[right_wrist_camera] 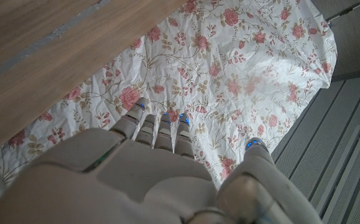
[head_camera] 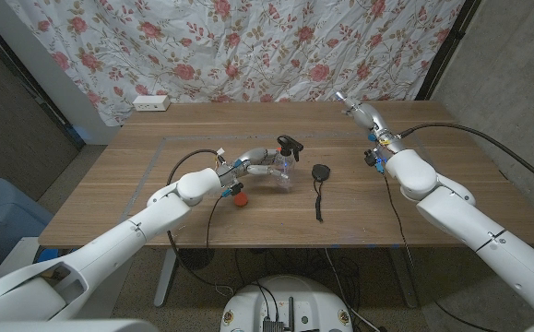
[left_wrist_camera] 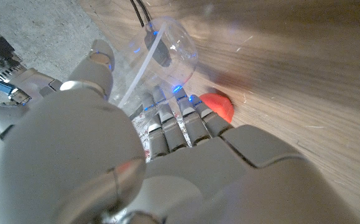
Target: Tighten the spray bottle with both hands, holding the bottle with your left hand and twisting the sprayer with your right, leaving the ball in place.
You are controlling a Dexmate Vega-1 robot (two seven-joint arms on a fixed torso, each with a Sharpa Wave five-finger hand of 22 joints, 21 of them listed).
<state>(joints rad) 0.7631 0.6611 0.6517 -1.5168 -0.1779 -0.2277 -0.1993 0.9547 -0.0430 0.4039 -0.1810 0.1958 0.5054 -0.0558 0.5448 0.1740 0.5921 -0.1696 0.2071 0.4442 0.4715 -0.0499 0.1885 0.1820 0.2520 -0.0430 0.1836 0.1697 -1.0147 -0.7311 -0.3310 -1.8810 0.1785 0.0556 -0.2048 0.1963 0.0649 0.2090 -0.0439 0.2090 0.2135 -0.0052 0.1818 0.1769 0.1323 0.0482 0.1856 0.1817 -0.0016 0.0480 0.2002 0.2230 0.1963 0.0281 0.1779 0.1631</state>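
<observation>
Left hand (head_camera: 259,164) reaches to the middle of the wooden table (head_camera: 119,175) and is half open at the clear spray bottle (head_camera: 283,166); in the left wrist view the fingers (left_wrist_camera: 173,121) are beside the transparent bottle body (left_wrist_camera: 167,53), not wrapped around it. Bottle stands roughly upright, slightly tilted, inside the faint rectangular outline marked on the table, about midway between the near and far edges. Black sprayer (head_camera: 289,143) sits on top of the bottle, no hand on it. Red ball (head_camera: 240,197) rests on the table just beside the left wrist, nearer the front edge than the bottle; the left wrist view shows it (left_wrist_camera: 218,104) close behind the fingers. Right hand (head_camera: 360,111) is raised over the table's far right part, well apart from the bottle, fingers extended and holding nothing; the right wrist view shows its fingers (right_wrist_camera: 158,127) straight against the floral curtain (right_wrist_camera: 242,56). A black round object with a cord (head_camera: 320,175) lies right of the bottle, toward the table's middle. A white power strip (head_camera: 151,103) sits at the far left corner.
</observation>
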